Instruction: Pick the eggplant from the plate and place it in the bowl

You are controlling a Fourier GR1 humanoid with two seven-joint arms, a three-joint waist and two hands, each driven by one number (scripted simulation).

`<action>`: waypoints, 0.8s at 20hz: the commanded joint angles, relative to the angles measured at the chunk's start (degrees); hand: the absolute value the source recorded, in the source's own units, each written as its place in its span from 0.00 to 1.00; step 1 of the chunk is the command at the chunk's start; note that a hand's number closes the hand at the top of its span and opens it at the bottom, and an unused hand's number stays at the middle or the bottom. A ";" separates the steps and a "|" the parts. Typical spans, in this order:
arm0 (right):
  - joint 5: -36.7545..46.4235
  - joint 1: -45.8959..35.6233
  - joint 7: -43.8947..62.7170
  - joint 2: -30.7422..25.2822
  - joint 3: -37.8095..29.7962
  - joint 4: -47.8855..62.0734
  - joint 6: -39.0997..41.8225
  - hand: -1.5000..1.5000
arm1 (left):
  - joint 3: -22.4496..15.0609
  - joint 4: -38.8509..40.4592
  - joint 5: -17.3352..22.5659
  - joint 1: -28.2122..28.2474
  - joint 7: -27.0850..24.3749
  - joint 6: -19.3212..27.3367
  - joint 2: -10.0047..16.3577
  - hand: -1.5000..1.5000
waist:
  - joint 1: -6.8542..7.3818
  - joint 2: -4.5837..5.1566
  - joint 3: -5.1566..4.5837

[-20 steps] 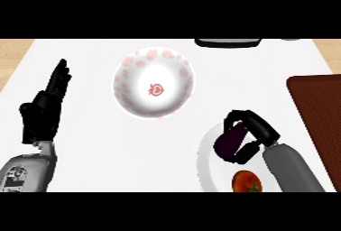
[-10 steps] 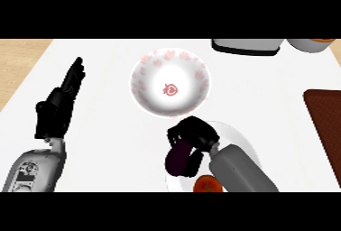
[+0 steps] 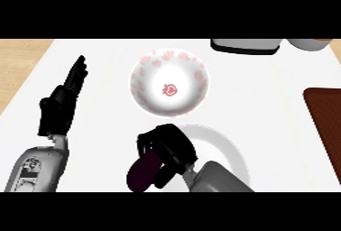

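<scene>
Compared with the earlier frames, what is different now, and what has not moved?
The right hand, already curled round the dark purple eggplant, has carried it leftward, from over the round white plate's middle to its left rim, nearer the white bowl with pink flower pattern. The bowl remains without the eggplant; the left hand stays open, fingers up, at the view's left.
</scene>
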 commanded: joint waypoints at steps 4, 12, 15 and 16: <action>2.95 -4.06 24.12 0.45 8.51 -10.74 -15.05 1.00 | 0.66 0.60 -0.22 0.72 0.25 0.74 -0.06 0.50 | -2.02 -0.37 -0.13; 7.25 -19.18 51.01 0.45 12.26 -12.20 -26.74 1.00 | 0.82 -0.01 -0.92 0.73 -0.78 1.31 0.12 0.50 | -2.00 0.72 -0.06; 7.34 -23.84 54.11 0.45 12.02 -7.03 -32.91 1.00 | 1.70 -1.36 0.78 0.72 -0.69 -0.76 1.49 0.50 | -1.01 1.10 -0.02; 6.94 -27.37 54.59 0.45 10.36 -6.03 -32.20 1.00 | 0.02 0.33 -1.57 1.62 -1.80 1.79 -0.84 0.50 | -2.22 1.33 0.00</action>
